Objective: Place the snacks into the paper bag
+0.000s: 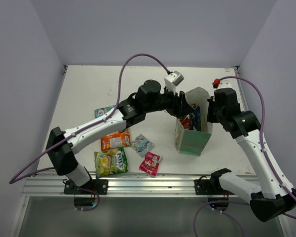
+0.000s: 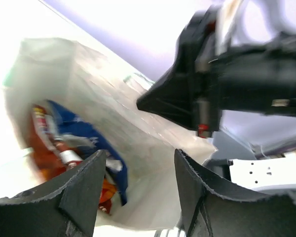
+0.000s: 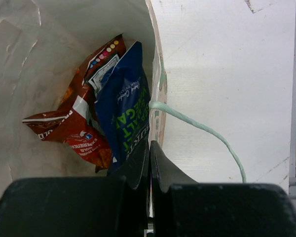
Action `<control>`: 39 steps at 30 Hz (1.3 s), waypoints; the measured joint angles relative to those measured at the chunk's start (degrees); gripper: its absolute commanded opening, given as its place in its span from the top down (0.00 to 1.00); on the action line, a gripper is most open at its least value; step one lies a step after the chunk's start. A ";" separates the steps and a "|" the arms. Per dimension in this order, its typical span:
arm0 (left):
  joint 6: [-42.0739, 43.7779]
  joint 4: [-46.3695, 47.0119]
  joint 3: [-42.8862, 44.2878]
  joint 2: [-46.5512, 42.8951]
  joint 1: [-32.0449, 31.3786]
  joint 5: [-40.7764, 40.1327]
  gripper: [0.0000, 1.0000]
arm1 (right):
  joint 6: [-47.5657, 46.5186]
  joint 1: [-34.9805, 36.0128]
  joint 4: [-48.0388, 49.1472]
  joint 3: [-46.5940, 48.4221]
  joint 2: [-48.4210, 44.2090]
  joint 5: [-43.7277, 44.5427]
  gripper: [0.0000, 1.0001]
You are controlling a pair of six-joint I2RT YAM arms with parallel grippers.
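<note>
Table (image 1: 89,89): white; five packets lie loose on its left half, well apart from the bag.
Teal packet (image 1: 101,111): farthest back of the loose ones, partly hidden under the left arm.
Yellow-green packet (image 1: 110,162): flat, near the front edge.
Orange packet (image 1: 115,140): flat, just behind the yellow-green one.
Silvery packet (image 1: 142,144): just right of the orange one.
Pink packet (image 1: 150,163): near the front edge, just in front of the silvery one.
Left gripper (image 2: 139,154): over the bag's mouth at its left rim, fingers spread wide with nothing between them.
Paper bag (image 1: 193,140): upright right of centre, mouth open, pale above and green below.
Red packet (image 3: 79,128): inside the bag, crumpled, leaning against the inner wall.
Blue packet (image 3: 126,108): inside the bag, standing on edge and touching the red one.
Right gripper (image 3: 149,148): at the bag's right rim, fingers pressed together; the paper edge runs down between them, so it appears to pinch the rim.
String handle (image 3: 202,129): pale, trailing from the rim outside the bag.
</note>
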 measured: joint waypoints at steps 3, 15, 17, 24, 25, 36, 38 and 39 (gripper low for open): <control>2.86 -4.28 -0.13 -7.82 -0.04 -8.96 0.31 | 0.00 0.00 0.00 0.00 0.02 0.00 1.00; 5.81 -13.46 -25.24 -12.72 24.57 -35.12 0.00 | 0.02 0.00 0.00 0.00 0.00 -0.02 1.00; 5.51 -17.16 -28.87 -7.13 26.95 -36.20 0.00 | 0.02 0.00 0.00 0.00 0.00 0.00 1.00; 5.38 -17.20 -34.27 -5.40 27.65 -38.51 0.00 | 0.17 0.00 -0.02 0.00 -0.09 -0.07 1.00; 5.46 -16.26 -34.36 -5.33 27.85 -38.77 0.00 | 0.17 0.00 -0.02 0.00 -0.09 -0.13 1.00; 7.52 -8.46 -36.61 -3.08 28.63 -41.42 0.00 | 0.20 0.00 0.00 -0.22 -0.68 -1.55 1.00; 7.96 -6.93 -36.17 -1.60 29.05 -41.64 0.01 | 0.17 0.00 0.00 -0.22 -0.74 -1.77 1.00; 8.07 -6.49 -35.69 -0.98 29.27 -41.77 0.05 | 0.17 0.00 0.00 -0.22 -0.74 -1.90 1.00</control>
